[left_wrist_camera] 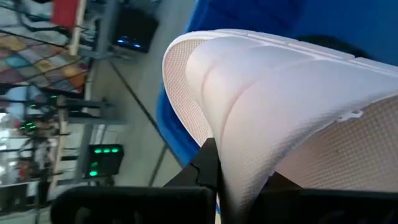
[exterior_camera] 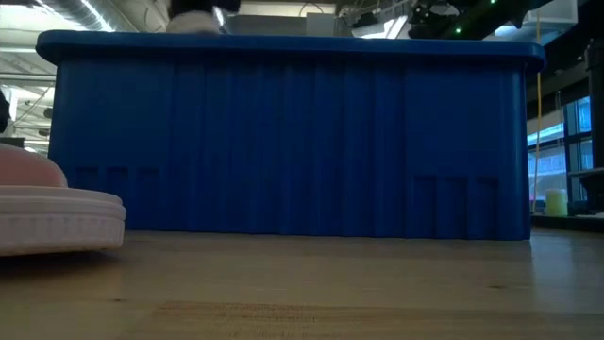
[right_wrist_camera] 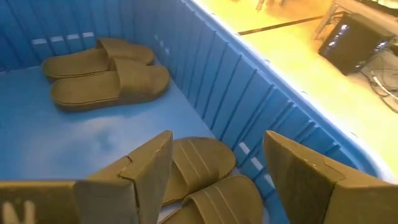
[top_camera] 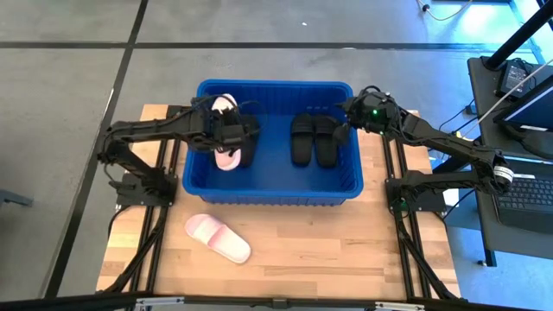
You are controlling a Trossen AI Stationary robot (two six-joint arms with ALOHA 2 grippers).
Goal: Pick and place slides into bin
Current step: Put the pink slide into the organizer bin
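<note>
Closest to your low camera, one pale pink slide (exterior_camera: 57, 212) lies on the wooden table (top_camera: 328, 250) in front of the blue bin (top_camera: 194, 177), well apart from both arms; from above you can see it (top_camera: 217, 238) lying at a slant near the table's left front part.

Your left gripper (top_camera: 232, 131) is over the left half of the bin, clamped tight on the second pale pink slide (top_camera: 226, 130). In the left wrist view that slide (left_wrist_camera: 280, 106) fills most of the picture, its edge pinched between the dark fingers (left_wrist_camera: 208, 165), with the bin's blue wall behind it.

Your right gripper (top_camera: 343, 131) hangs at the bin's right end with its jaws spread wide and nothing between them. Past its fingers (right_wrist_camera: 152, 168) you can see one pair of black slides (right_wrist_camera: 208, 180) lying side by side on the bin floor just below, close against the ribbed wall. A second pair of black slides (right_wrist_camera: 106, 71) lies side by side farther along the floor. From above, the left arm covers much of that second pair.
</note>
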